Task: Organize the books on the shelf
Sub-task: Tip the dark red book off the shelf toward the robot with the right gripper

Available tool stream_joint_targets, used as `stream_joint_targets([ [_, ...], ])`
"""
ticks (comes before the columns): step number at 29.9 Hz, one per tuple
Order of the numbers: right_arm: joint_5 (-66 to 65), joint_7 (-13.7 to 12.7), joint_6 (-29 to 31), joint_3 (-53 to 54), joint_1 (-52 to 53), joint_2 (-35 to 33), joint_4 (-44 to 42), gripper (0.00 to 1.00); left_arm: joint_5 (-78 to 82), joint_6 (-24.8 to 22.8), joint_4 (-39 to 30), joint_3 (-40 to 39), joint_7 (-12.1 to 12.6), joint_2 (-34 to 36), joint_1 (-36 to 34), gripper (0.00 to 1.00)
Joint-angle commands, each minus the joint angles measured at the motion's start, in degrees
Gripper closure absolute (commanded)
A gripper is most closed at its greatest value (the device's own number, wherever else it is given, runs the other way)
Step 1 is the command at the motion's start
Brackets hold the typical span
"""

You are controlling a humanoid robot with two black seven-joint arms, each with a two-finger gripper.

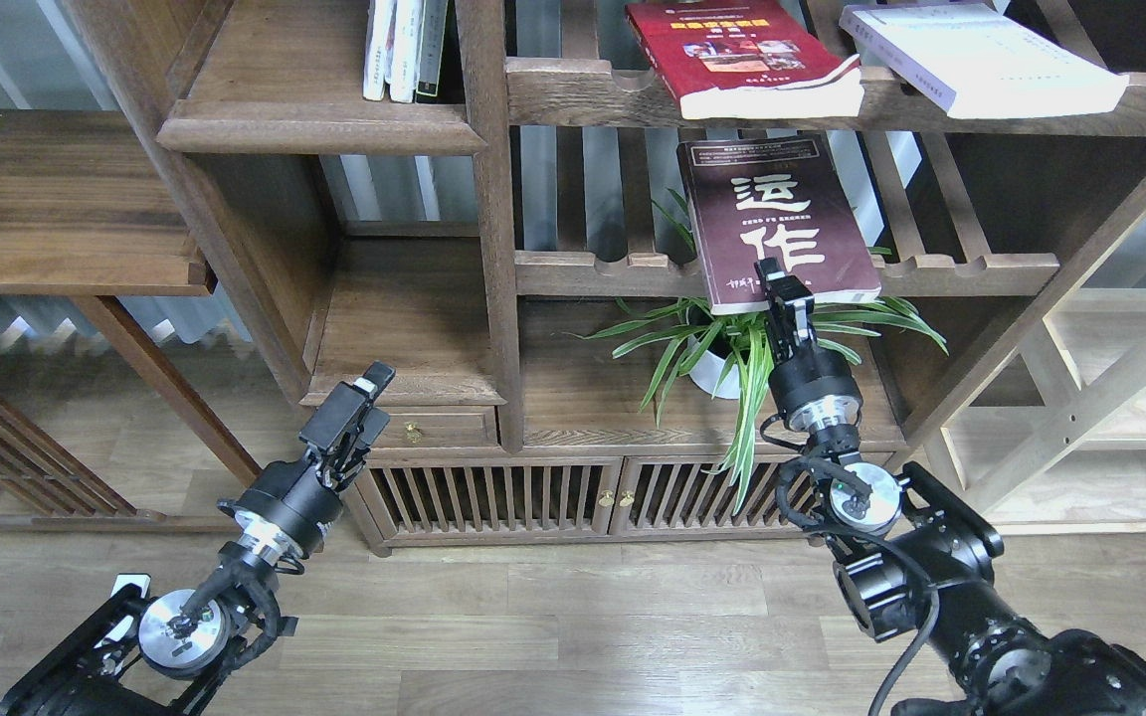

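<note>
My right gripper [782, 286] is shut on the near bottom edge of the dark maroon book [780, 204] with big white characters. That book is tilted up in front of the slatted rack [941, 270], its top edge reaching just under the rack above. The bright red book [732, 55] and the plain white book [981, 58] lie flat on that upper slatted rack. The shelf [319, 127], a solid board with a rounded front edge, sits at the upper left. My left gripper [359, 393] hangs low on the left, holding nothing; its fingers cannot be told apart.
Thin white and dark-spined books [404, 50] stand upright at the shelf's right end. A similar solid board [404, 383] lies lower, above a small drawer. A potted spider plant [732, 353] sits just under the held book. A vertical post [493, 219] separates the bays.
</note>
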Motion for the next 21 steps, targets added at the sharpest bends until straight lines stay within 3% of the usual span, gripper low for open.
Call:
stream_joint_targets([
  [1,0.1,-0.2,0.0,-0.1,-1.0,0.0,2.8,0.96,0.1,0.0,-0.1,0.2,0.1,0.0,-0.2,0.01],
  [12,0.3,-0.5,0.0,-0.2,-4.3,0.0,12.3,0.97,0.1,0.0,-0.2,0.7,0.1,-0.1,-0.4,0.01],
  [21,-0.1,-0.7,0.0,-1.2,-10.4,0.0,15.3,0.97,0.1,0.0,-2.3,1.0,0.1,0.1,-0.4,0.01],
])
